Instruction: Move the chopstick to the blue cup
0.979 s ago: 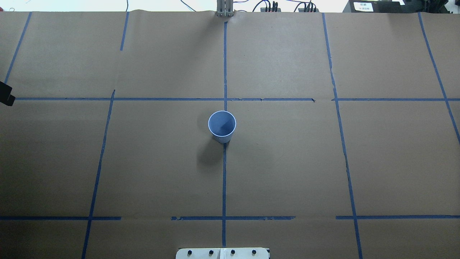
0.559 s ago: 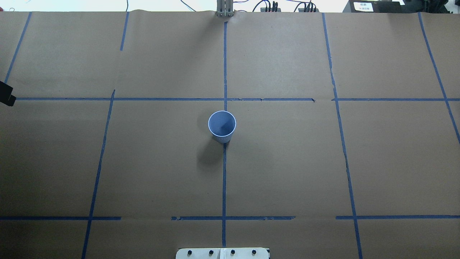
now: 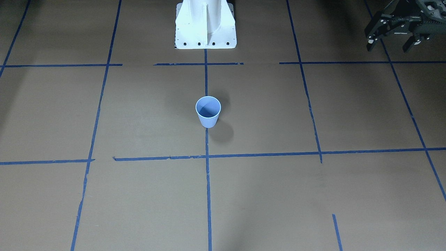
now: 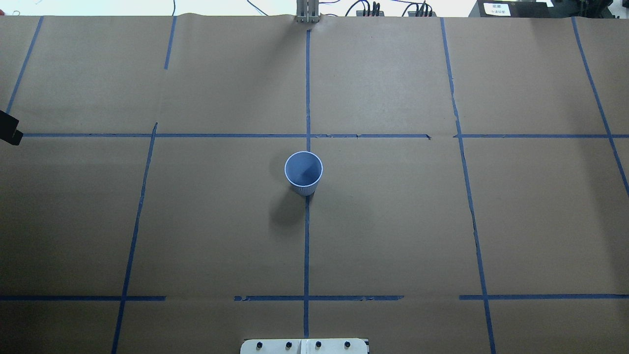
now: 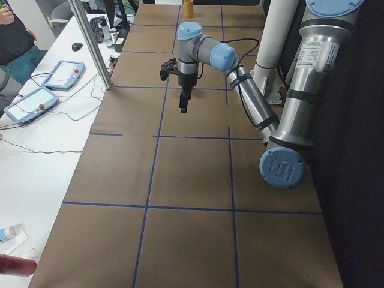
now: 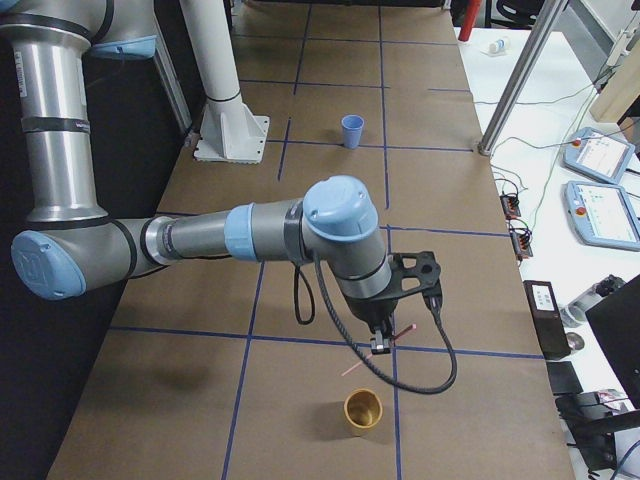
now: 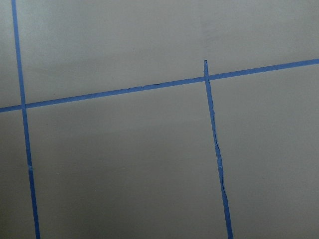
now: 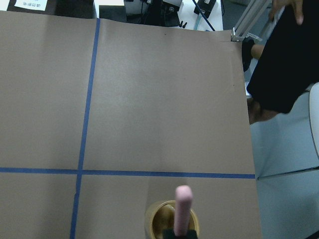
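The blue cup (image 4: 303, 172) stands upright and empty at the table's middle; it also shows in the front view (image 3: 208, 111) and far off in the right side view (image 6: 352, 130). My right gripper (image 6: 381, 345) is shut on the pink chopstick (image 6: 352, 369), held tilted high above a gold cup (image 6: 362, 410) near the table's right end. In the right wrist view the chopstick (image 8: 183, 206) points out over that gold cup (image 8: 160, 221). My left gripper (image 3: 390, 44) is open and empty, far to the left of the blue cup.
Brown paper with blue tape lines covers the table (image 4: 393, 221). The robot's white base (image 3: 205, 24) stands at the near edge. A person (image 8: 286, 59) stands past the table's right end. Teach pendants (image 6: 600, 185) lie on the side bench.
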`<action>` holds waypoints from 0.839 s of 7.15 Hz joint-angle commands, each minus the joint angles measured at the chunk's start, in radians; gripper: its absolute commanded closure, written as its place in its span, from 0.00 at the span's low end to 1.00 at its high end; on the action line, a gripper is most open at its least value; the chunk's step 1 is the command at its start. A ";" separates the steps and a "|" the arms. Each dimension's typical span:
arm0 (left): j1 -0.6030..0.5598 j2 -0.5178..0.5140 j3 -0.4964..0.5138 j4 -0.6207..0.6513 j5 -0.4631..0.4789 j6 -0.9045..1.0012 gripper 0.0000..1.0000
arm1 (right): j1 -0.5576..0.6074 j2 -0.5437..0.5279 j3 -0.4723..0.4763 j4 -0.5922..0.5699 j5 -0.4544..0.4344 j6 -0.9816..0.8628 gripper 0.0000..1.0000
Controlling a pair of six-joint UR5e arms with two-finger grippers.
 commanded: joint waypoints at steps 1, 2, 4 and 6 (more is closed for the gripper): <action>0.000 0.003 0.018 -0.008 0.003 0.009 0.00 | -0.097 0.160 0.068 -0.210 -0.003 0.114 1.00; 0.000 0.003 0.037 -0.011 0.005 0.013 0.00 | -0.167 0.196 0.077 -0.204 0.026 0.253 1.00; -0.009 0.012 0.084 -0.008 0.006 0.182 0.00 | -0.347 0.241 0.152 -0.094 0.043 0.608 1.00; -0.090 0.011 0.177 -0.011 0.005 0.331 0.00 | -0.580 0.373 0.246 -0.057 -0.040 0.956 1.00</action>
